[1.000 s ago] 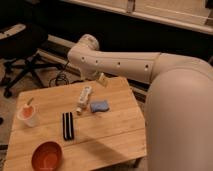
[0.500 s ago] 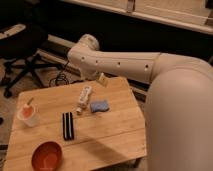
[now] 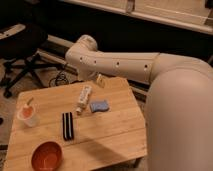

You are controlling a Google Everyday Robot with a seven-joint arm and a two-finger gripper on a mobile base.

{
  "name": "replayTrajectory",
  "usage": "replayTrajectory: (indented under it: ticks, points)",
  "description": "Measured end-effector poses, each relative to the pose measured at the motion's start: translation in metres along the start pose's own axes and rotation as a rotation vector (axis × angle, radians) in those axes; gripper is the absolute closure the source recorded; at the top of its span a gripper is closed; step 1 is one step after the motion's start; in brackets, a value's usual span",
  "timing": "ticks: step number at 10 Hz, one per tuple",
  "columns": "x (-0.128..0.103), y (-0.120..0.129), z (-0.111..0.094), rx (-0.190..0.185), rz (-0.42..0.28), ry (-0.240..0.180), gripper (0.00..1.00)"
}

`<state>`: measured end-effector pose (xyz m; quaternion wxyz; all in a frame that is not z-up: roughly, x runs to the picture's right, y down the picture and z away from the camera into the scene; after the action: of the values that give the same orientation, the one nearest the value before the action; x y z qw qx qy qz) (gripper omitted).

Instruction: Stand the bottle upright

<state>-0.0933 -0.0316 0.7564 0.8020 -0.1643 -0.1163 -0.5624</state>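
The bottle lies on its side on the wooden table, near the far middle, its tan cap end pointing toward the near left. It is white with a pale greenish label. My gripper hangs from the white arm just above and to the right of the bottle's far end, close to the table's back edge. It is apart from the bottle.
A blue sponge lies right next to the bottle. A black striped block lies in the middle. A white cup with orange contents stands at the left, an orange bowl at the near left. An office chair stands behind the table.
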Motion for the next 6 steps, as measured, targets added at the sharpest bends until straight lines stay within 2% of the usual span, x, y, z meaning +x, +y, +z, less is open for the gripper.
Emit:
replayTrajectory:
  ticks: [3,6]
  points:
    - [-0.039,-0.019,0.014,0.048,-0.055,-0.078,0.20]
    - [-0.069,-0.021,0.046,0.046,-0.099,-0.145,0.20]
